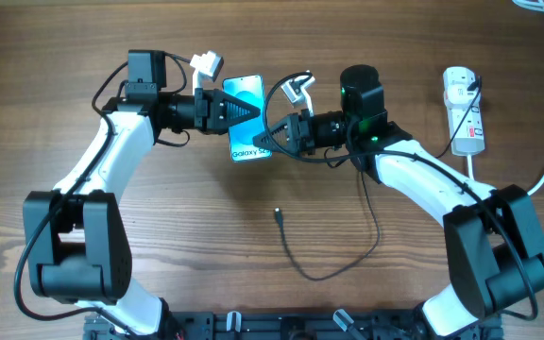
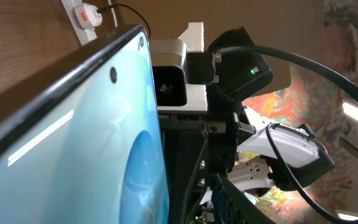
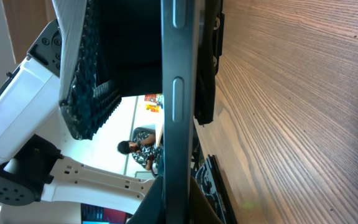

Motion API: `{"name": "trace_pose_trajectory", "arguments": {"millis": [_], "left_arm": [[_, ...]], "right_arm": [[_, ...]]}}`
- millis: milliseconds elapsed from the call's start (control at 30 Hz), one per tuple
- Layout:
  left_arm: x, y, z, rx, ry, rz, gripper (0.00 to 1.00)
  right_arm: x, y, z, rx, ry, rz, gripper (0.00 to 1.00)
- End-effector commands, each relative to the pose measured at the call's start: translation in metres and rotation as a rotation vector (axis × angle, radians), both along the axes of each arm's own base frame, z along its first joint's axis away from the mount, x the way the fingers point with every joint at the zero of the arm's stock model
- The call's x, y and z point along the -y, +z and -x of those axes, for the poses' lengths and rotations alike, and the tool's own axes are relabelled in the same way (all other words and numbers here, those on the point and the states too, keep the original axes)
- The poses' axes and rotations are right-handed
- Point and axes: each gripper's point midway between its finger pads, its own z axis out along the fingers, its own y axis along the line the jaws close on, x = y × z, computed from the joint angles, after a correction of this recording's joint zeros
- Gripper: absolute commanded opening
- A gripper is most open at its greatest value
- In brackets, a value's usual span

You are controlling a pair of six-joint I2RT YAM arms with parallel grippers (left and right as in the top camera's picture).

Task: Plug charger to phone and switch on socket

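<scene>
- At six o'clock on the table (image 1: 196, 236), nearest the robot base, the charger (image 1: 321, 277) lies in a slack loop. Its plug tip (image 1: 278, 213) is free on the wood and touches nothing.
- At centre, just toward twelve o'clock of that tip, the phone (image 1: 253, 93) is held between the two arms, screen up and tilted. The right wrist view shows its edge clear of the wood.
- Left gripper (image 1: 239, 110): at nine o'clock of the phone, fingers still closing across its left edge.
- Right gripper (image 1: 277, 140): at four o'clock of the phone. Jaws narrow and, as I judge, clamped on its lower right edge; the side buttons run down the middle of its own camera view.
- At two o'clock, well apart from the phone, the socket (image 1: 465, 118) lies flat with a plug seated. Switch position cannot be told.
- Progress, as judged: early. The phone is secured only. The plug tip is not yet picked up or inserted, and the socket is untouched. A hand must be freed for the charger.
</scene>
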Motion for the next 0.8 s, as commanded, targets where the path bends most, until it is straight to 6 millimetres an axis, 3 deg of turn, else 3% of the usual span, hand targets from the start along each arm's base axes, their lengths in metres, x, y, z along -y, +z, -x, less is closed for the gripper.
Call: {"name": "trace_pose_trajectory", "arguments": {"millis": [0,167,233,333,400,433,500,567,600,767], "left_arm": [[-0.005,0.019,0.004,0.044,-0.016,0.045,0.42],[-0.005,0.019,0.004,0.044,-0.016,0.045,0.16],[-0.005,0.019,0.004,0.044,-0.016,0.045,0.12],[-0.005,0.013,0.0,0.046,0.008,0.01,0.04],[-0.009,-0.018,-0.016,0.003,0.121,-0.163,0.04],[-0.019,-0.051,-0.024,-0.065,0.215,-0.34,0.04],[-0.038,-0.091,-0.022,-0.156,0.302,-0.575,0.04],[-0.052,-0.118,-0.011,-0.217,0.334,-0.764,0.04],[-0.058,-0.13,-0.004,-0.243,0.344,-0.861,0.04],[-0.076,-0.155,0.008,-0.32,0.444,-1.141,0.04]], "right_arm": [[0.003,0.009,-0.01,0.008,-0.048,0.003,0.04],[0.003,0.009,-0.01,0.008,-0.047,0.002,0.04],[0.003,0.009,-0.01,0.008,-0.047,0.003,0.05],[0.003,0.01,-0.011,0.02,-0.047,0.0,0.25],[0.003,0.011,-0.01,0.076,-0.037,-0.008,0.51],[0.003,0.01,-0.01,0.12,-0.031,-0.01,0.59],[0.004,0.004,-0.009,0.175,-0.022,0.0,0.62],[0.008,-0.017,-0.011,0.167,-0.053,0.077,0.63],[0.013,-0.038,-0.011,0.156,-0.082,0.162,0.62],[0.043,-0.103,-0.003,0.099,-0.142,0.486,0.52]]}}
